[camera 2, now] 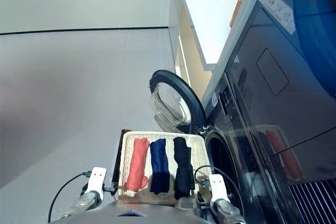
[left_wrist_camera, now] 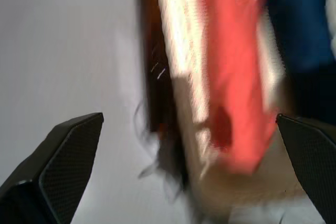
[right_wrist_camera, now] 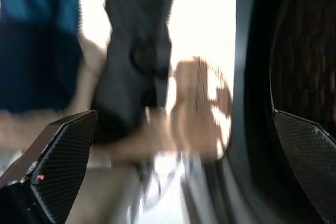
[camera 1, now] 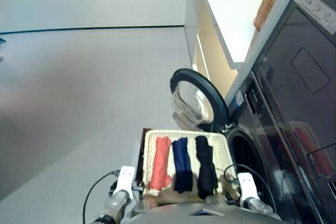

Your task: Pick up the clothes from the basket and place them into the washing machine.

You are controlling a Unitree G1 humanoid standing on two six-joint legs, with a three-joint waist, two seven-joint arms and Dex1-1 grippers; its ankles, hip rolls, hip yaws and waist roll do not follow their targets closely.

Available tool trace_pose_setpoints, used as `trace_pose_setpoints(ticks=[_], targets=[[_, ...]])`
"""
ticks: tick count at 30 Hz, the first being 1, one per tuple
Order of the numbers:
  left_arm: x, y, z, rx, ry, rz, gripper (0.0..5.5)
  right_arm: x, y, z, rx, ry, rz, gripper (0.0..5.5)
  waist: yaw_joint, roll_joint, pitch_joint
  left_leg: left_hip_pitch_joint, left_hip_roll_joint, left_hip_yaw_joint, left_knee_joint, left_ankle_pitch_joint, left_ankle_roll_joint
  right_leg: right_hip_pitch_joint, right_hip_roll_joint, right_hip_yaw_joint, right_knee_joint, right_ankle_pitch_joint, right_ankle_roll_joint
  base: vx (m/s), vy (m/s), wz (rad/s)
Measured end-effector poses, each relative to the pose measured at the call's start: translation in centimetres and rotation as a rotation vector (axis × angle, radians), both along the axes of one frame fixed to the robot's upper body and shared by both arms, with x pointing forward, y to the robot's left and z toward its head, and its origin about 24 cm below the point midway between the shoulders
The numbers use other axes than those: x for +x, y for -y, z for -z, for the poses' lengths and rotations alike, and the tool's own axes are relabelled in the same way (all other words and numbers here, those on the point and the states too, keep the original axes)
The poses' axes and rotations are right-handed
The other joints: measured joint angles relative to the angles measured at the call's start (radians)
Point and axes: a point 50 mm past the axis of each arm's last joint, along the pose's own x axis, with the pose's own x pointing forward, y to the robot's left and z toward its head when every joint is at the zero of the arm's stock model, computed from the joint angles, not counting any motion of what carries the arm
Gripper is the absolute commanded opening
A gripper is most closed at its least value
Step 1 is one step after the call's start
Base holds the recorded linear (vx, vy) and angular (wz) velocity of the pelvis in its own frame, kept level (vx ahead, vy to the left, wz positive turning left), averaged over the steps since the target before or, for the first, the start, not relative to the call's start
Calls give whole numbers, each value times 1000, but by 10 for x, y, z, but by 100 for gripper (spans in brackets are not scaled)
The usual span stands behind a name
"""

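Clothes — orange-red roll point(camera 1: 160, 162), navy roll point(camera 1: 182, 163), black roll point(camera 1: 206, 165) side by side in basket point(camera 1: 222, 148), long axes pointing away from robot | right gripper point(right_wrist_camera: 184, 166) spread, empty, nearest black roll | left gripper point(left_wrist_camera: 184, 166) spread, empty, by orange-red | washing machine point(camera 1: 247, 156) door open — on the right.

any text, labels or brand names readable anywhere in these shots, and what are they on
None can be read.
Pale label strip on the upper unit: has print, too small to read.
Blue sticker on the washing machine: too blurred to read.
The basket and the clothes: no text visible.
Wrist views: no text visible.
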Motion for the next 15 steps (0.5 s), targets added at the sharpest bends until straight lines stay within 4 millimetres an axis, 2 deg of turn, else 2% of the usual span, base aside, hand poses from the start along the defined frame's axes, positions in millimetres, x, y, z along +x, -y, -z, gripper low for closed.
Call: trace_pose_setpoints(ticks=[2, 3, 5, 8, 13, 15], targets=[[29, 13, -19, -10, 110, 52, 550, 31, -10, -29, 32, 180, -35, 550, -4, 4, 40, -37, 0, 6, 28, 0, 0, -24, -1, 2, 0, 14, -3, -83, -8, 13], [35, 16, -23, -13, 129, 59, 550, 40, -13, -36, 46, 216, -39, 550, -5, 5, 45, -43, 1, 8, 32, 0, -1, -27, -1, 1, 0, 16, -3, -91, -4, -11], [51, 24, -34, -5, 187, 81, 550, 57, -19, -56, 73, 321, -53, 550, -22, 5, 70, -53, 2, 15, 38, 0, -1, -39, 2, 5, 2, 18, -4, -107, 6, -54], [69, 30, -49, 27, 260, 74, 550, 78, -30, -89, 101, 470, -91, 550, -26, -3, 119, -117, 2, 37, 72, -2, -3, -114, 7, 29, 31, 26, -8, -121, 7, -216], [103, 45, -85, 48, 420, 90, 550, 104, -53, -133, 149, 652, -155, 550, -31, -38, 234, -209, 14, 37, 138, -5, -7, -205, 18, 47, 86, 34, -19, -119, -13, -59], [113, 48, -97, 66, 466, 82, 550, 112, -64, -151, 155, 726, -192, 550, -31, -41, 263, -255, 16, 36, 173, -11, -8, -253, 19, 53, 124, 28, -19, -99, -36, -22]])
